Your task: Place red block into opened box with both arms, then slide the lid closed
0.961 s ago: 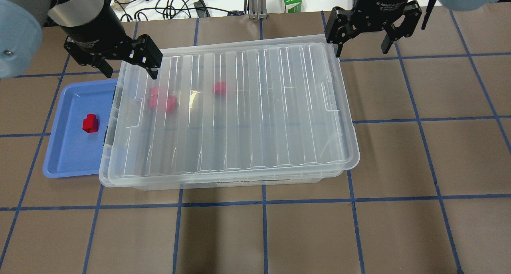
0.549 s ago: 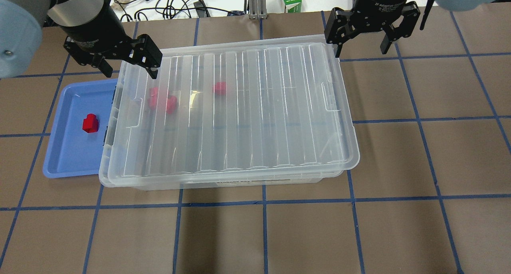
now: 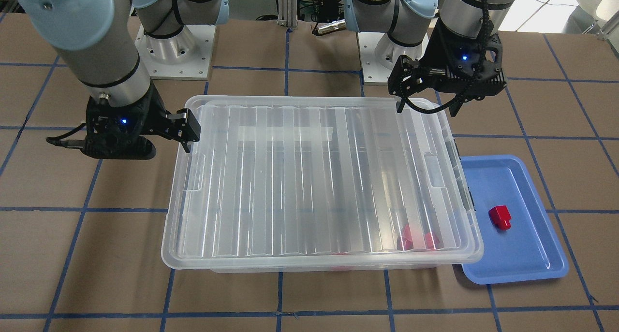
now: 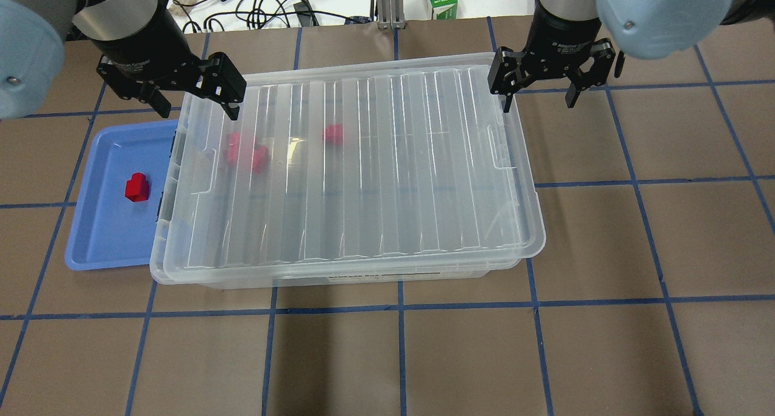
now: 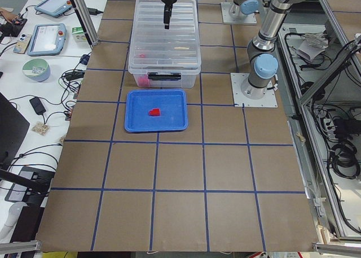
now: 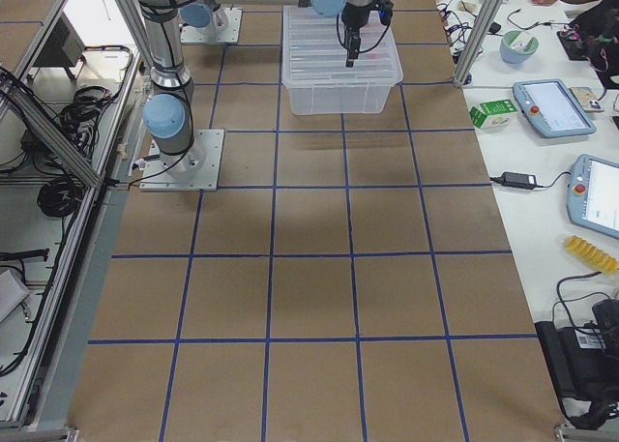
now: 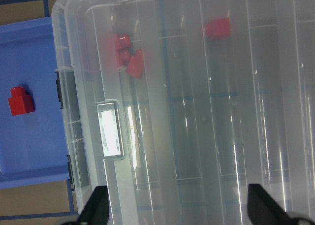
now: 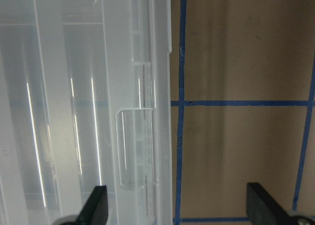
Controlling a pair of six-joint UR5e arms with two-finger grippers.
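Near the desk's [image 4: 605, 252] far edge, left gripper [image 4: 198, 110] and right gripper [image 4: 538, 103] hang released at corners of the lid [image 4: 363, 174]; opening it looks next.

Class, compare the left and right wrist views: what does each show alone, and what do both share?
Left wrist only: the red block on the blue tray, plus more red blocks under the lid. Right wrist only: the lid's opposite end and its handle recess, beside a broad stretch of table. Both: lid ribs and blue tape lines.
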